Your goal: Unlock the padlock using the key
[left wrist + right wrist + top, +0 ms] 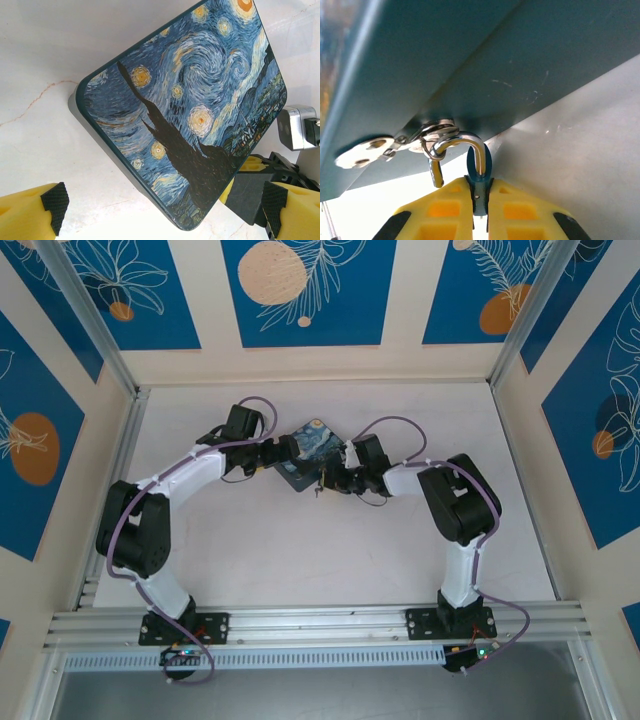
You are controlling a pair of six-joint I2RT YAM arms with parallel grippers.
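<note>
R pincer [479, 192] is clenched on the padlock [479, 170]. Both yellow fingers [445, 210] press flat on the thin blue-green body, 1 per side, w/ the body seen edge-on from the R wrist cam. Padlock sits at the dark side wall of the tin [485, 65], touching the hasp hardware there. Silver shackle [465, 142] arcs up out of the body and passes thru a small metal ring [432, 132] on the wall. 1 shackle leg runs into the body. The other ends in the open just beside the finger, not seated in the body as far as I can tell. A round silver plate [362, 152] lies flat on the wall next to the ring and looks linked to it.

Top cam: the tin sits turned diamond-wise mid worktop [300, 560], between the 2 arms. R pincer is at its near-right edge, approx where the padlock hangs. L pincer [162, 210] is at its left corner.

L wrist cam: L pincer is released, jaws wide. Black pads [54, 205] are well apart, w/ the tin's near corner in the gap between them and no contact visible on either pad. The starry-night lid faces up. R pincer's yellow fingers show just past the tin's right edge, close against its side.
</note>
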